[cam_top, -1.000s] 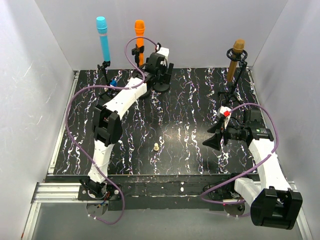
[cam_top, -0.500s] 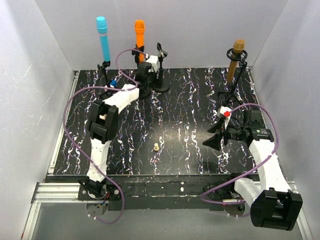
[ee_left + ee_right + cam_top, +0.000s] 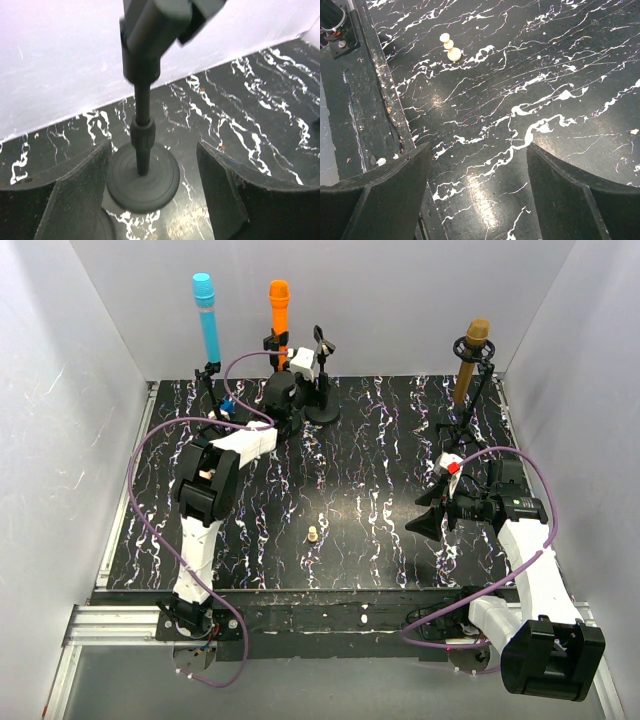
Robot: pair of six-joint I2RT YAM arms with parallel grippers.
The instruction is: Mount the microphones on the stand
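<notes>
Three microphones stand upright in black stands along the back: light blue (image 3: 205, 315) at far left, orange (image 3: 279, 308) beside it, and golden-brown (image 3: 472, 358) at far right. An empty stand (image 3: 322, 380) with a clip top stands just right of the orange one. My left gripper (image 3: 284, 408) is held above the table beside the empty stand. In the left wrist view the left gripper (image 3: 152, 165) is open and empty, with a stand's post and round base (image 3: 143, 177) just beyond the fingertips. My right gripper (image 3: 430, 515) (image 3: 477, 155) hovers open over bare table.
A tiny beige peg (image 3: 313, 534) (image 3: 449, 47) lies on the black marbled table (image 3: 380, 460). White walls close in the back and both sides. The table's front rail (image 3: 365, 100) runs to the left in the right wrist view. Purple cables loop off both arms.
My left arm has shifted a little and turned its gripper beside the empty stand, and its jaws have narrowed slightly. The right arm has not moved.
</notes>
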